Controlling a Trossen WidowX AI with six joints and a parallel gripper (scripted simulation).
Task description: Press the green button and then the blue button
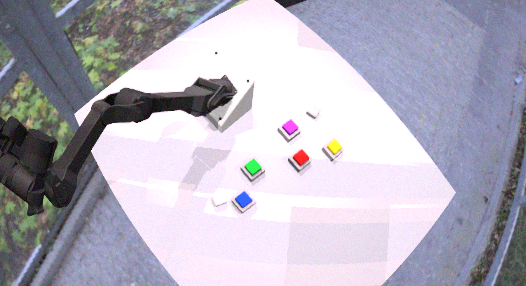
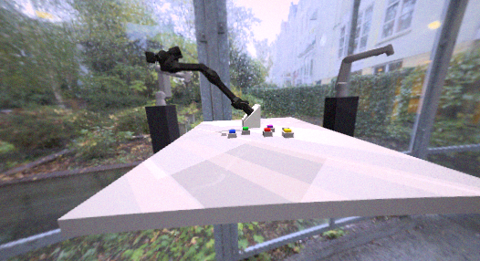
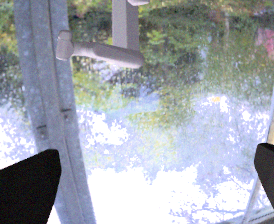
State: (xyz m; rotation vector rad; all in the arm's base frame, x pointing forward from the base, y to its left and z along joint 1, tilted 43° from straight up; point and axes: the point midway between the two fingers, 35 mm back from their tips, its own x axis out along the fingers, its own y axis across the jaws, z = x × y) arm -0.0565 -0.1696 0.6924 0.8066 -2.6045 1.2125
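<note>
Now, progress: I am judging neither button pressed yet.
Hand [image 1: 227,90]: fingers standing apart, holding nothing.
Green [image 1: 253,166]: waiting first.
Blue [image 1: 243,199]: waiting second.

The top view looks steeply down on the table [image 1: 320,250] from high above; the exterior view faces it low and far off (both show all 5 buttons); the wrist view points outward at greenery

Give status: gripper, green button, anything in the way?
Gripper open, empty, out beyond the table's left edge. Green button unpressed, blue button next. Small white block beside blue; avoid.
</note>
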